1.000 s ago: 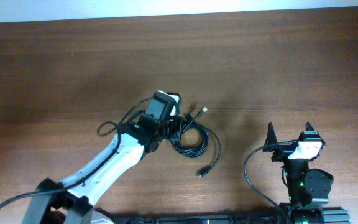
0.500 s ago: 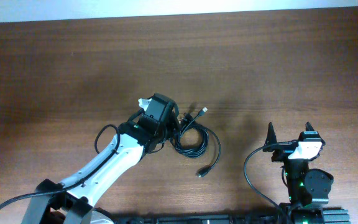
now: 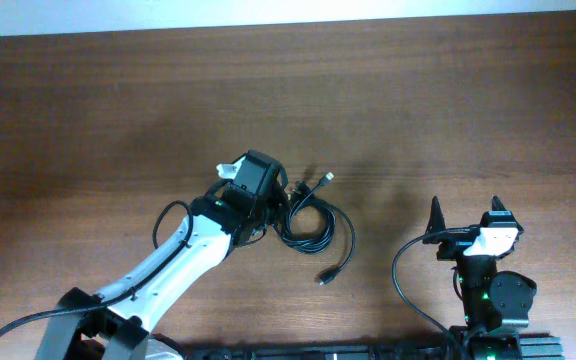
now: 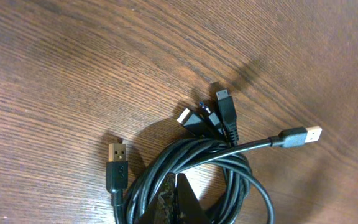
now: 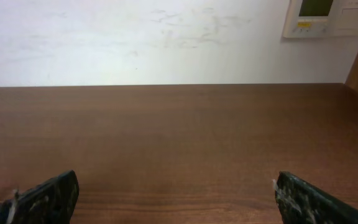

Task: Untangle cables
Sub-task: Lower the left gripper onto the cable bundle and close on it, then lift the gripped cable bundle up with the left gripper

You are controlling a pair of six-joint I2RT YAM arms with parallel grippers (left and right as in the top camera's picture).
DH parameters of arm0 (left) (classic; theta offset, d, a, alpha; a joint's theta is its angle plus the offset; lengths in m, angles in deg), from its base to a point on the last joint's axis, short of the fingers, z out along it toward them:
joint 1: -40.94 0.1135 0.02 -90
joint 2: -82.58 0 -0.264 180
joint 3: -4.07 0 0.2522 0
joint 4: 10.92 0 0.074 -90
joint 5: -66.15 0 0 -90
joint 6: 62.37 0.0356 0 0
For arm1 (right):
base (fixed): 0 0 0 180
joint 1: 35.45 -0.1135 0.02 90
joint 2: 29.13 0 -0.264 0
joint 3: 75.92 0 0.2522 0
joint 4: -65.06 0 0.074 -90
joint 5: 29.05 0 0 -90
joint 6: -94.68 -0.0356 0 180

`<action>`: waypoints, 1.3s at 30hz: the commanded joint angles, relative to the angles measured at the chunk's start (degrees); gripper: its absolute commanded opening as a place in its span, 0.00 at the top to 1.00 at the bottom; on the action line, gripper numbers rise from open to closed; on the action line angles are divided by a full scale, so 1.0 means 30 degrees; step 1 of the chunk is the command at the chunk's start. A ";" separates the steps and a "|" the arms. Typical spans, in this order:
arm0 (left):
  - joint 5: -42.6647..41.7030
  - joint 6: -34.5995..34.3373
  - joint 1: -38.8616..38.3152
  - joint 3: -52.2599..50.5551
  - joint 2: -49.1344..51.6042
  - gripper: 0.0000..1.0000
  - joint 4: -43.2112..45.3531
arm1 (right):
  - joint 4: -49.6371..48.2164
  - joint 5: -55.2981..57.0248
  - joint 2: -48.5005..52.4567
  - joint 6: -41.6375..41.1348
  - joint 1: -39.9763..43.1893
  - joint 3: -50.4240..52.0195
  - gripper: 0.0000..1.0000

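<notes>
The cables (image 3: 308, 222) lie as one black coiled bundle near the table's middle, with a plug (image 3: 328, 178) sticking out above and a loose end (image 3: 323, 277) trailing below. In the left wrist view the coil (image 4: 216, 152) fills the lower half, with a USB plug (image 4: 303, 135) at the right, another (image 4: 117, 155) at the left and small plugs (image 4: 213, 115) on top. My left gripper (image 4: 176, 182) is shut, its fingers pressed together with the tip above the coil. No cord shows between them. My right gripper (image 3: 465, 212) stands open, far to the right of the bundle.
The brown wooden table (image 3: 448, 110) runs back to a white wall (image 5: 166, 37) with a control panel (image 5: 325, 15). The left arm's own thick wire (image 3: 168, 212) loops beside its forearm. The right arm's wire (image 3: 400, 270) curves by its base.
My left wrist has turned and shifted slightly left over the bundle. The cables lie about where they were. The right arm has not moved.
</notes>
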 commanded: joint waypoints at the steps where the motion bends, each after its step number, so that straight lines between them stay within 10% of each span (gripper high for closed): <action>1: 0.0270 -0.0969 -0.0058 0.0175 -0.0146 1.00 -0.0233 | 0.0131 0.0306 -0.0160 -0.0153 0.0109 0.0095 0.01; 16: 0.0153 -1.2378 -0.0160 0.0175 -0.0146 1.00 -0.2674 | 0.0131 0.0306 -0.0160 -0.0160 0.0109 0.0095 0.01; 18: 0.0576 -0.8852 -0.0160 0.0175 -0.0146 0.87 -0.1661 | 0.0131 0.0306 -0.0160 -0.0160 0.0109 0.0095 0.01; 22: 0.0772 0.9551 -0.0182 0.0175 -0.0146 0.18 0.2331 | 0.0131 0.0306 -0.0160 -0.0153 0.0109 0.0095 0.01; 25: 0.0197 1.7092 -0.0182 0.0175 -0.0095 0.00 0.2463 | 0.0131 0.0306 -0.0160 -0.0153 0.0109 0.0095 0.01; 29: 0.0182 1.9496 -0.0182 0.0175 0.0503 0.28 0.2463 | 0.0131 0.0306 -0.0160 -0.0160 0.0109 0.0095 0.01; 36: -0.2943 2.3802 -0.0685 0.0175 0.2871 0.12 0.2339 | 0.0131 0.0306 -0.0160 -0.0160 0.0109 0.0095 0.01; 39: -0.2871 2.4152 -0.1005 0.0175 0.3818 0.37 0.2339 | 0.0131 0.0306 -0.0160 -0.0160 0.0109 0.0095 0.01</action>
